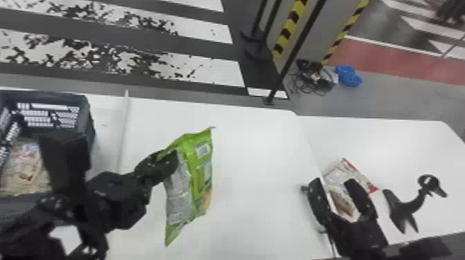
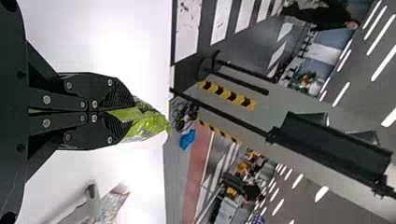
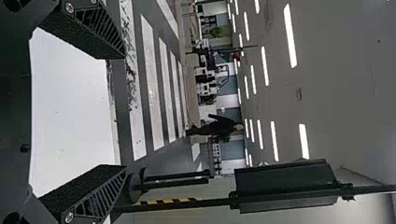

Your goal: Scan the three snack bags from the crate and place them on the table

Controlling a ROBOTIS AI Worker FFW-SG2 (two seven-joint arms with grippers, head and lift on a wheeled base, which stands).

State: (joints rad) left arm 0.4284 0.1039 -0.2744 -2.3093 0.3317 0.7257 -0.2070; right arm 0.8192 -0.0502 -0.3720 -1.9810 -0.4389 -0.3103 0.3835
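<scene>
Across the middle of the head view, above the white tabletop, the left gripper pinches a glossy green-and-silver snack bag by its upper edge. The bag hangs steeply, its printed side exposed, probably so that a code can be read. Near the dark blue-grey plastic crate, at the tabletop's left side, more cream-coloured packaging lies inside; how many bags, one cannot tell. Just past the middle tabletop section's right edge lies a cream bag with red trim, likely set aside already. Over it waits the right gripper, beside a black curved stand.

In the left wrist view, the two ribbed fingers are nearly together, crumpling the green film between them.

From the right wrist, the fingers stand wide apart, with nothing gripped.
</scene>
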